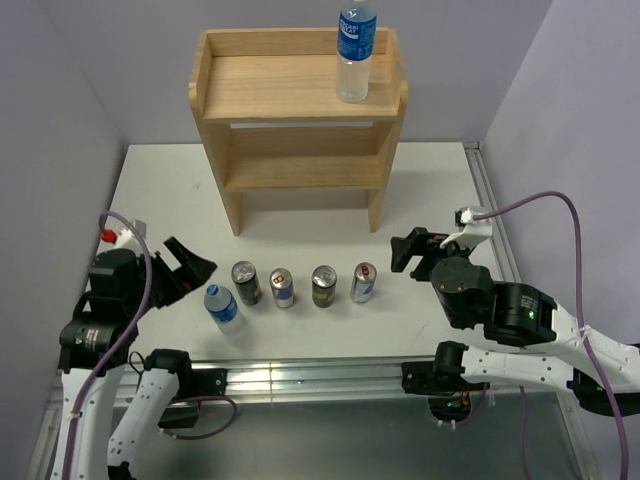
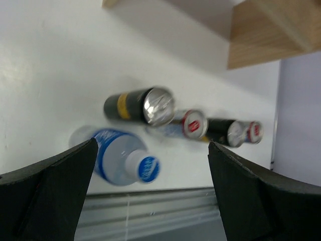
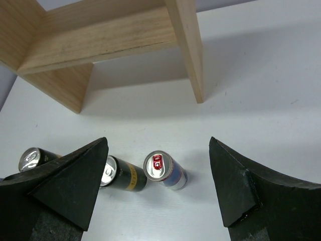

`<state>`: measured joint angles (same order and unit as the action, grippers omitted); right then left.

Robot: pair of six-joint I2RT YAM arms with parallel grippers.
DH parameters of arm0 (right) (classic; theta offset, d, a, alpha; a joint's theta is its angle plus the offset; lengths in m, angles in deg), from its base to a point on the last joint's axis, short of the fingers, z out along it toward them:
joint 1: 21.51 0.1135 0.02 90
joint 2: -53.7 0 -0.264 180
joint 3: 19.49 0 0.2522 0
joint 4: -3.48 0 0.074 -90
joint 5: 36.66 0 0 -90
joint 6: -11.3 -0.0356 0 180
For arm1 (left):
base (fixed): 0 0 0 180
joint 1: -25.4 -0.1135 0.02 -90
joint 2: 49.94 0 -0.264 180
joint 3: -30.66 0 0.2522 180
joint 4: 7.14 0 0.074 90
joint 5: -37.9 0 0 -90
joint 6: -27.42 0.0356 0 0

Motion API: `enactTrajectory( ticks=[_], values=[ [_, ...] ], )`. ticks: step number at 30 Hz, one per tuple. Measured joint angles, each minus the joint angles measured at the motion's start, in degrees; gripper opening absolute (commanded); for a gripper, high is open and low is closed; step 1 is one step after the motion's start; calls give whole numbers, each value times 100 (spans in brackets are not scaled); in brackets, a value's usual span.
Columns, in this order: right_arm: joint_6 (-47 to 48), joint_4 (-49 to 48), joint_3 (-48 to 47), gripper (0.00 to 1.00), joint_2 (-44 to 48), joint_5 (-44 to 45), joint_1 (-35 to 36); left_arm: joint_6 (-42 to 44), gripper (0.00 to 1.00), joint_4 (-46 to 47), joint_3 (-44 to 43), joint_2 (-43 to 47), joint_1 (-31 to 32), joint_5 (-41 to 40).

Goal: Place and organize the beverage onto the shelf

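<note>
White tabletop (image 1: 170,190), lavender walls. I've got the left gripper (image 1: 193,262) spread wide with nothing in it, by the near-left corner. The small water bottle (image 1: 222,305) stands upright just beside it toward the near edge, framed between the fingers in the left wrist view. I see the right gripper (image 1: 403,252) equally wide and empty, close to the rightmost can (image 1: 363,282) of four upright along the near edge. At the far edge, the shelf (image 1: 280,90) carries one tall bottle (image 1: 355,50). My call: left arm is nearer the small bottle, vertical axis, side grasp.
</note>
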<state>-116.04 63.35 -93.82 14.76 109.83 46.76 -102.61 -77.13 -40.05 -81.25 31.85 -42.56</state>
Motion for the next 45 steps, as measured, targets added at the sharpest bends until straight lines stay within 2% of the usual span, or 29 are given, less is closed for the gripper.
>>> enactTrajectory(
  ticks=[7, 23, 27, 34, 39, 42, 45],
  values=[
    [-72, -20, 20, 88, 101, -31, 0, -20, 99, -531, 1121, 376, 0, 240],
    [-70, -125, 280, 89, 192, -26, 0, 61, 99, 66, 1596, 66, 33, 435],
    [-68, -170, 291, 89, 195, -11, 0, 61, 94, 273, 1725, -114, 105, 455],
    [-68, -199, 297, 89, 195, 22, 0, 188, 78, 304, 1620, -282, 278, 238],
    [-66, -199, 299, 89, 195, 90, 0, 293, 73, 219, 1491, -387, 323, 61],
    [-66, -199, 299, 89, 192, 111, 0, 302, 63, 192, 1449, -409, 348, -22],
    [-63, -199, 299, 89, 184, 116, 0, 302, 46, 195, 1432, -409, 374, -85]
  ],
)
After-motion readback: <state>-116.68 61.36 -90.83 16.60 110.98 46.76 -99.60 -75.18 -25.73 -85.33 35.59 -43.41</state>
